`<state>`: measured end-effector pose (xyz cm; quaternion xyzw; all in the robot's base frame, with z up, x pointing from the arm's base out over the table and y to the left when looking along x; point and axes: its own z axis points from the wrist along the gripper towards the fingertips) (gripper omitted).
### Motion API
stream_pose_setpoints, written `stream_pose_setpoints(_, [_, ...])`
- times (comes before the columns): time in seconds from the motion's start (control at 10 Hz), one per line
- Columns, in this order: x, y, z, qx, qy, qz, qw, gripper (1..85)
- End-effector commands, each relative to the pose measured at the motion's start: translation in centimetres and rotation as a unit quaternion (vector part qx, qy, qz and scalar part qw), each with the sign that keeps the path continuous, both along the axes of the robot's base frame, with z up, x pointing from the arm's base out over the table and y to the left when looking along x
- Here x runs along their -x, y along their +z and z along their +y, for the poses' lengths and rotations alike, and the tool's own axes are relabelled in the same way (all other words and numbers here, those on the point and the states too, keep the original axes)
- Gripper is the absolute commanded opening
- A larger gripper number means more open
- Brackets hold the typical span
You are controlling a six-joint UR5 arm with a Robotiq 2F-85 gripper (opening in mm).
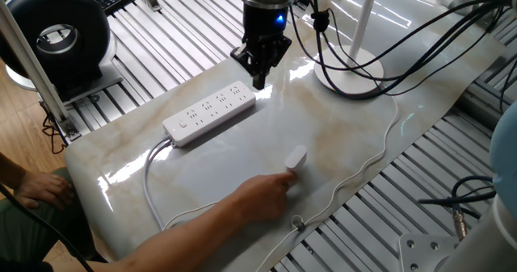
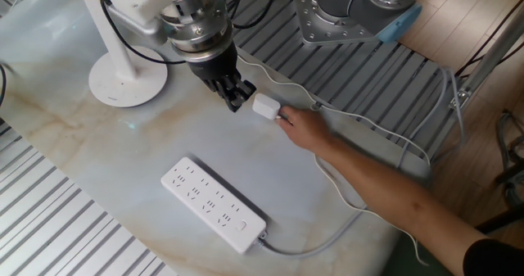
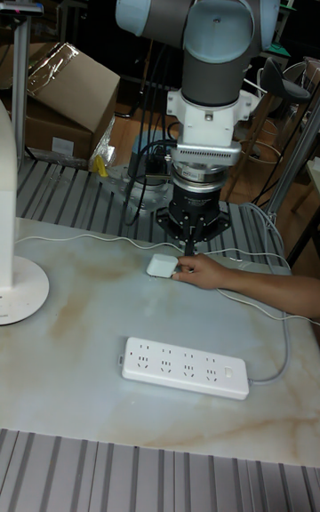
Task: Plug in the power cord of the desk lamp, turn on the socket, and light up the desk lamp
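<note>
The desk lamp's round white base (image 1: 349,72) (image 2: 127,79) (image 3: 18,292) stands at one end of the marble tabletop, its pole rising out of view. The socket (image 1: 210,112) (image 2: 214,204) (image 3: 184,367), a long white strip, lies flat with nothing plugged in. A person's hand (image 2: 303,128) (image 1: 266,193) holds the boxy white plug (image 2: 265,106) (image 1: 296,158) (image 3: 162,265) on the table; the power cord (image 1: 386,139) trails from it along the table edge. My gripper (image 2: 236,100) (image 1: 259,80) (image 3: 188,245) hangs shut and empty, well above the table.
A black round fan (image 1: 55,34) stands beyond the table's end. Black robot cables (image 1: 404,50) loop over the lamp base. The strip's thicker white cable (image 1: 152,179) curls off toward the person. The robot's base (image 2: 352,14) and slatted metal frame border the tabletop.
</note>
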<state>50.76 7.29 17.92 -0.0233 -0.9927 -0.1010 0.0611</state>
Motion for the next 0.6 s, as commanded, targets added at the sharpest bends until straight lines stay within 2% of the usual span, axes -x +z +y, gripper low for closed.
stream_pose_setpoints(0.0, [-0.1,0.5,1.0,-0.02,-0.002,-0.002,0.9998,1.0])
stream_pose_setpoints(0.1, [-0.1,0.6,1.4,-0.027,-0.005,-0.005,0.9996,1.0])
stream_pose_setpoints(0.3, [-1.2,0.3,0.6,-0.012,-0.013,-0.025,0.9995,1.0])
stream_pose_setpoints(0.4, [-2.3,0.1,0.1,-0.002,-0.006,-0.048,0.9988,1.0])
stream_pose_setpoints(0.5, [-3.4,-0.1,-1.2,0.023,0.008,-0.072,0.9971,1.0])
